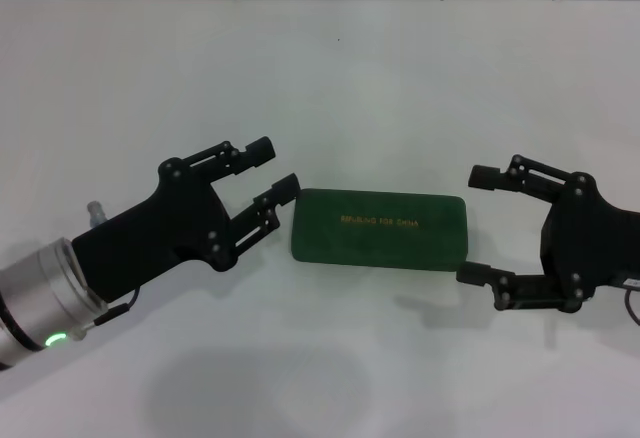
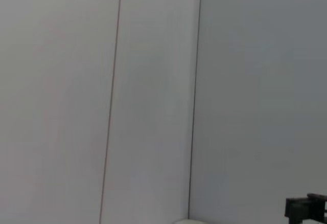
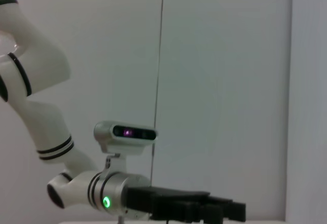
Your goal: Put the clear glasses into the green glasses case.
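Green glasses case lies closed; my left gripper and right gripper flank it, both released. Glasses unseen, probably inside; task looks done.

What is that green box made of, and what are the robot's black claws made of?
The dark green rectangular glasses case lies shut and looks covered in soft matte fabric, maybe felt or velvet: no shine, with tiny gold lettering. The left gripper and right gripper, both open, look like hard matte black plastic or painted metal; I cannot tell which.
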Robot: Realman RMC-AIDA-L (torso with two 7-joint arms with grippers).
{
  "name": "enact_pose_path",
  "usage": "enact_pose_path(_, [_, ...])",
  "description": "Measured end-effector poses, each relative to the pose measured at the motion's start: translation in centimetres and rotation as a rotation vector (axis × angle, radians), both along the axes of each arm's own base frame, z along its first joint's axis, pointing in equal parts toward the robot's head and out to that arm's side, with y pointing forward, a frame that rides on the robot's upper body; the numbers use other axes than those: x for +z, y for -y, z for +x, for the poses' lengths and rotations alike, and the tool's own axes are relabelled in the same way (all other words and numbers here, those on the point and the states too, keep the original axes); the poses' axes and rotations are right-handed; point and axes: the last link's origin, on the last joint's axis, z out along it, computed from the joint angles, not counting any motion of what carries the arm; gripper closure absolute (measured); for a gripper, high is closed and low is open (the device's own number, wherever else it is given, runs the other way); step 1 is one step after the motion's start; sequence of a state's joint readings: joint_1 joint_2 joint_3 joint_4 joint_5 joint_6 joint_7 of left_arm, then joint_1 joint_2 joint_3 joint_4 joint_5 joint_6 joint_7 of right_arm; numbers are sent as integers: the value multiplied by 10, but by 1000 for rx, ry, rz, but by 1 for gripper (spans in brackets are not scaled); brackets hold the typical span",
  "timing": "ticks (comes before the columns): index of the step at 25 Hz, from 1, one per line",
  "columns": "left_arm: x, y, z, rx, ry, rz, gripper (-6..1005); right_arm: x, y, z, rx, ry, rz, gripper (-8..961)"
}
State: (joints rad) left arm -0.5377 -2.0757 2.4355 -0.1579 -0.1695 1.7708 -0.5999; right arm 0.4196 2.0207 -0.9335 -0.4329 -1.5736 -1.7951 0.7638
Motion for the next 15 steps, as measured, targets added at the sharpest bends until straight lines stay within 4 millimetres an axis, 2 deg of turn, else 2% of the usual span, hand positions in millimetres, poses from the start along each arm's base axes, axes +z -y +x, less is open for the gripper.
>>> enact_pose_path(7, [-5,0,0,-3,-24,-16,529,-9,8,3,-8,-39,38,68])
enact_pose_path(15, [-8,-2,1,-17,-45,-3,529,-11,5,4,-24,-34,44,68])
